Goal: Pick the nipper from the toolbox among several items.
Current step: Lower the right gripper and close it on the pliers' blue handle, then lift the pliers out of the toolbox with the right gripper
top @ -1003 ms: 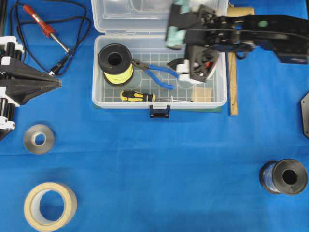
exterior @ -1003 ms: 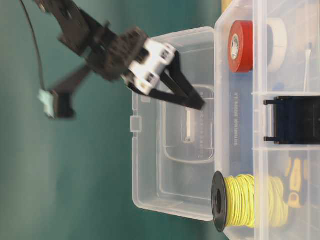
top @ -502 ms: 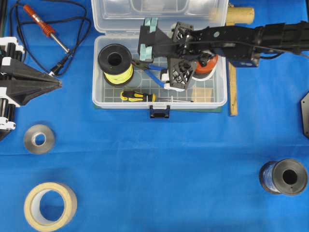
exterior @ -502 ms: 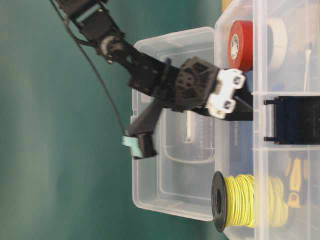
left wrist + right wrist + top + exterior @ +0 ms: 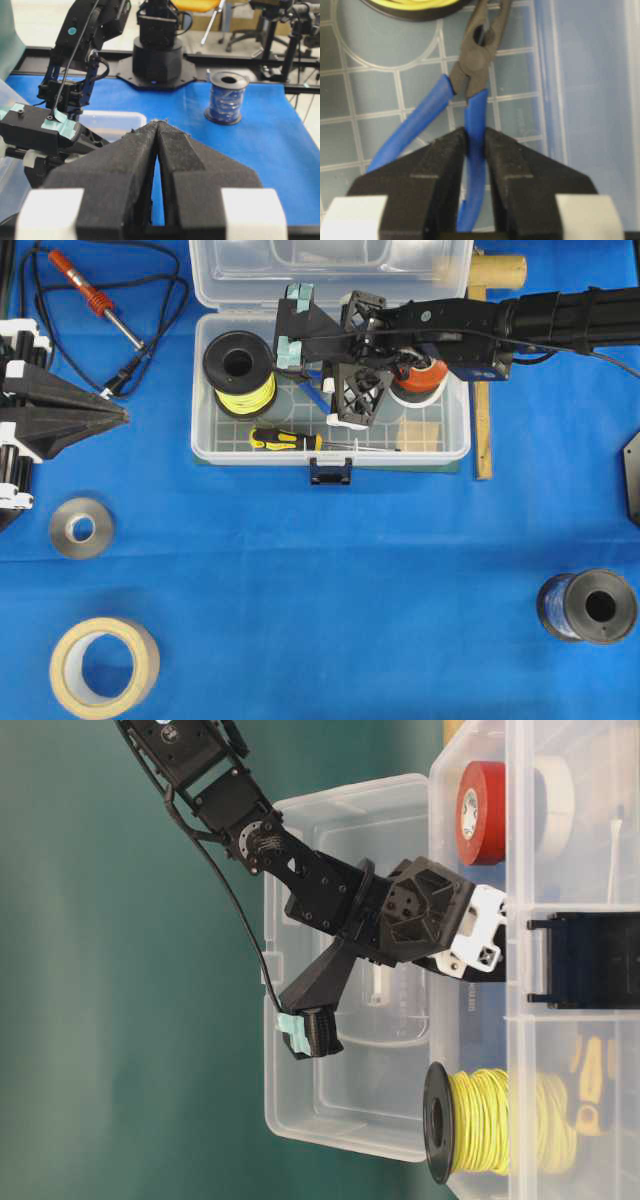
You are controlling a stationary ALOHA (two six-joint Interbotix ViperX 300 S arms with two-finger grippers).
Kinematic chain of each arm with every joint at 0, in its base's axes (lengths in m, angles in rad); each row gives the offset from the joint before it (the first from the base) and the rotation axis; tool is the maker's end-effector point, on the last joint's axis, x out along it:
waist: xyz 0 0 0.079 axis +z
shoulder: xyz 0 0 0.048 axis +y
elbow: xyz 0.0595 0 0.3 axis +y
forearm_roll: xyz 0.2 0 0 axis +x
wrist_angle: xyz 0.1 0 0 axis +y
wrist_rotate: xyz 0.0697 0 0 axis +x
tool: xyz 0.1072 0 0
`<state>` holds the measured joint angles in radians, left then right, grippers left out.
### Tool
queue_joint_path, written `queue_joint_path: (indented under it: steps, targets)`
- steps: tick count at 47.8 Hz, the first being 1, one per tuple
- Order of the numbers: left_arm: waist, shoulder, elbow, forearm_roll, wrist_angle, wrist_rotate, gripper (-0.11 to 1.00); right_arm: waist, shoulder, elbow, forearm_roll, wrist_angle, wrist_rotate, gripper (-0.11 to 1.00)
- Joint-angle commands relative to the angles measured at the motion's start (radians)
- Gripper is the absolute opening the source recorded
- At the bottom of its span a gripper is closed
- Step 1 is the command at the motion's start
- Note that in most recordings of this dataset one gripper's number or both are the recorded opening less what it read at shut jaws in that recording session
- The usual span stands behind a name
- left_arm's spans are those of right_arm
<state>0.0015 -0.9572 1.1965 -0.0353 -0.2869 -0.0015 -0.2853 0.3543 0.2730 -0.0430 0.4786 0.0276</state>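
front desk: masking tape roll bottom-left, grey metal ring above it, dark wire spool bottom-right, all on the blue desk.
left gripper: parked at the left edge, well apart from the toolbox; jaws pressed together, only a thin slit showing between the pads in the left wrist view.
toolbox: clear case, lid open toward the far side, dark blue latch at the front wall.
front row in box: yellow-black screwdriver lying along the front wall, small tan block at its tip end.
left in box: black spool of yellow wire.
right in box: red tape roll, partly hidden by the arm.
right gripper: reaches in from the right, down inside the box between spool and tape roll; jaws pinching one blue handle of the nipper.
nipper: on the grid floor of the toolbox, mid-box, dark pointed tip toward the wire spool; second handle splays free to the side. In overhead view mostly hidden under the gripper, cannot tell whether it is lifted.
far left: red-handled soldering iron with looped black cable.
far right: wooden stick just beside the box.
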Motion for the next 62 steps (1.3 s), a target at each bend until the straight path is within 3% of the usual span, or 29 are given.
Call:
queue_joint_path:
  steps: [1, 12, 34, 47, 62]
  targets:
    - [0.002, 0.005, -0.009, -0.003, -0.003, -0.002, 0.0, -0.005, -0.008, -0.005, 0.002, 0.021, 0.002, 0.13]
    - [0.0, 0.003, -0.009, -0.003, -0.005, -0.002, 0.0, -0.006, -0.075, -0.005, 0.002, 0.048, 0.002, 0.13]
    - [0.002, 0.005, -0.009, -0.003, -0.003, -0.002, 0.0, -0.014, -0.357, 0.002, 0.0, 0.086, 0.018, 0.13]
    - [0.003, 0.006, -0.008, -0.003, -0.003, -0.002, 0.0, 0.143, -0.445, 0.035, 0.002, 0.08, 0.038, 0.13]
    - [0.025, 0.006, -0.005, -0.005, -0.003, -0.005, 0.0, 0.362, -0.405, 0.094, 0.003, 0.003, 0.167, 0.13]
